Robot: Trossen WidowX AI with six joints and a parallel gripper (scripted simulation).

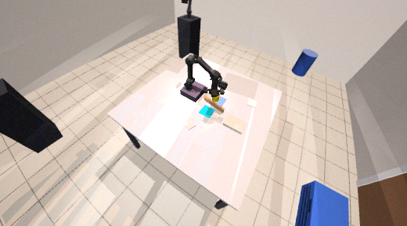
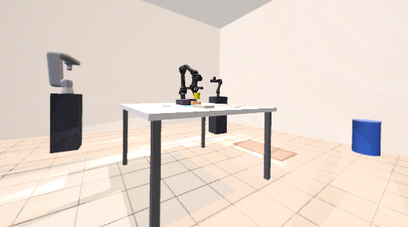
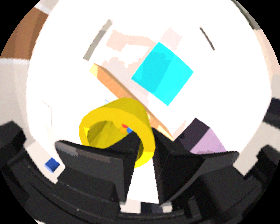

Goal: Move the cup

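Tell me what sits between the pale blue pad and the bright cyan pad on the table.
A long tan wooden bar lies between the pale blue pad and the bright cyan pad, clearest in the top view.

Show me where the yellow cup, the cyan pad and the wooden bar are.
yellow cup point(image 3: 118, 129): wrist view, on its near rim, held in the gripper.
cyan pad point(image 3: 164, 71): wrist view, at the middle of its top face.
wooden bar point(image 1: 214, 104): top view, midway along its length.

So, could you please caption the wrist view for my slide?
Gripper shut on the yellow cup, carried above a cyan square pad.
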